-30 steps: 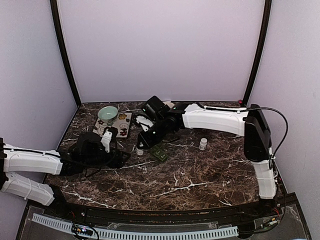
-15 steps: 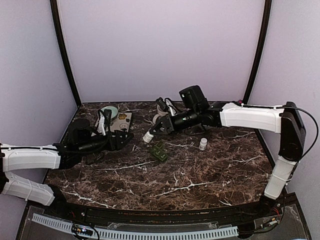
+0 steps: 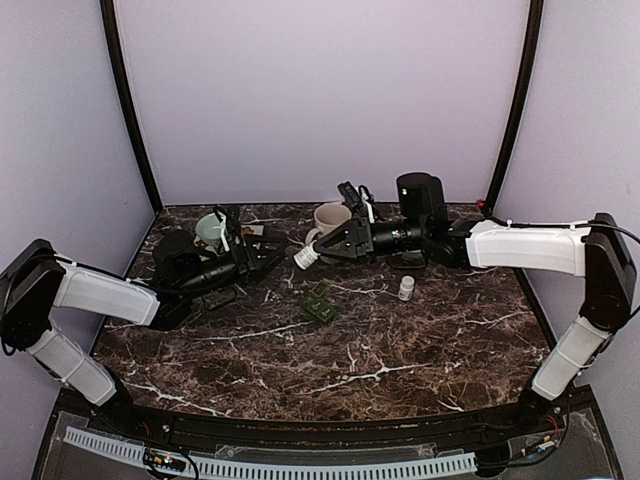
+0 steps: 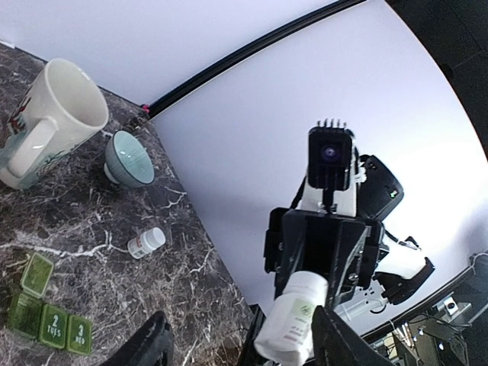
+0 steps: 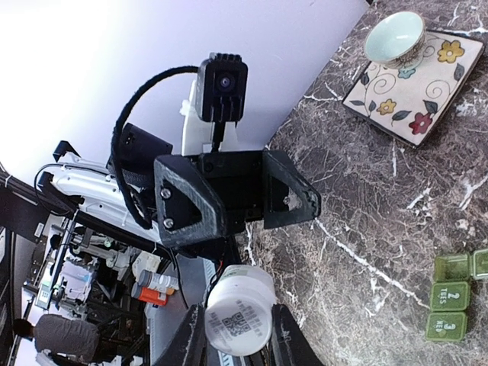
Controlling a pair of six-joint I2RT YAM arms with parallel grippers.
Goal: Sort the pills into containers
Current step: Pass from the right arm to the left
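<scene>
**Item: pill bottle, mid-air, between two arms**

- **Location.** The white pill bottle (image 3: 303, 259) hangs tilted above the tabletop (image 3: 400, 350). It is left of the cream mug (image 3: 328, 217) and farther back than the green pill organizer (image 3: 320, 302).
- **Right gripper** (image 3: 320, 250). Its jaws are closed on the bottle's body, with one finger on each side in the right wrist view.
- **Left gripper** (image 3: 268, 254). Its jaws stand apart and hold nothing. They face the bottle from the left, close to it but not touching.
- **Also present.**
  - A small white bottle (image 3: 406, 288) stands on the tabletop to the right of the organizer.
  - A pale green bowl (image 3: 208, 228) sits at far left on a flowered tile (image 5: 415, 84).
  - A second bowl (image 4: 130, 158) stands beyond the mug and shows only in the left wrist view.

**Hazards (judged).**
- This looks like a hand-over. If the right jaws let go before the left jaws have closed firmly, the bottle would drop onto the tabletop or the organizer.
- The bottle is tilted, so the left jaws could meet it off-centre, pinch only its narrow end and let it swing or slip.
- The two grippers are close together, and a small misjudgement could knock them against each other or against the mug.

**Not determinable.**
- No loose pills are visible, and the bottle's contents are hidden.
- Whether the cap is secure cannot be told.
- Most organizer lids look shut, and one end compartment may be open.
- The left arm covers much of the tile from above.
- The right arm hides the second bowl in the top view.
</scene>
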